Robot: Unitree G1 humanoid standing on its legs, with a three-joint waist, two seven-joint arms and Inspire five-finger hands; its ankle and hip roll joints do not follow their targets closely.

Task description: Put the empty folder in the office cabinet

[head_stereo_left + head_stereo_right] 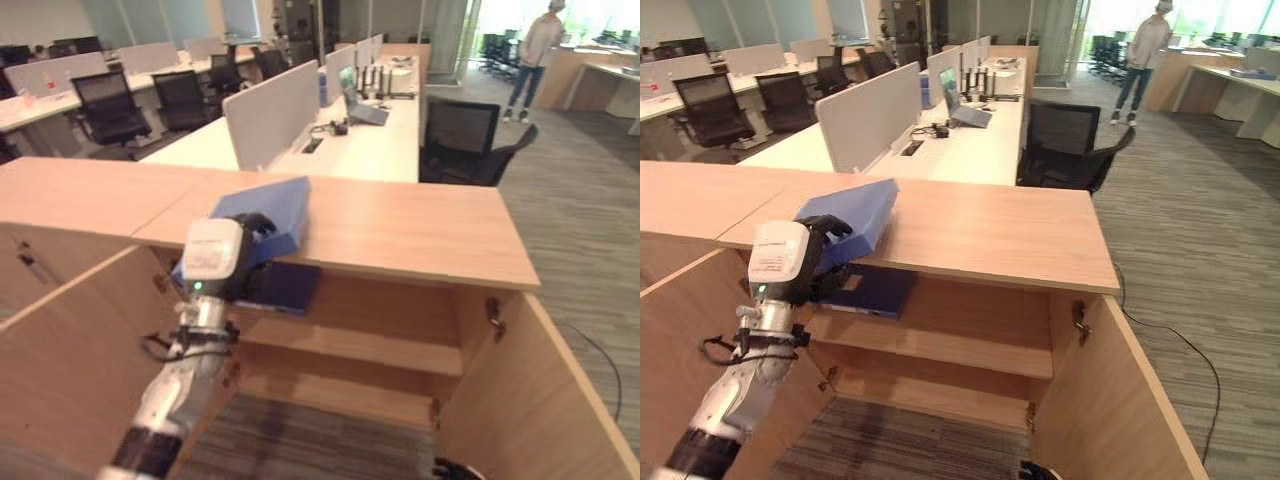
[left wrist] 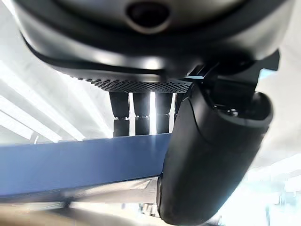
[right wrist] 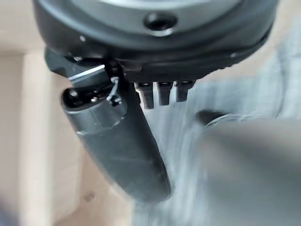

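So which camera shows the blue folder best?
The right eye view: the folder shows whole, tilted on the cabinet top's front edge, gripped by the left hand. The left eye view shows much the same. The left wrist view gives just a blue edge past the fingers. The right wrist view looks elsewhere.

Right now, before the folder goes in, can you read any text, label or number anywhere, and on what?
None can be read.
Blue folder held by the left hand: no label or writing shows on its face.
Dark folder on the cabinet shelf: no legible print.
Items on the far desks: too small to read.
Right hand: no markings legible.
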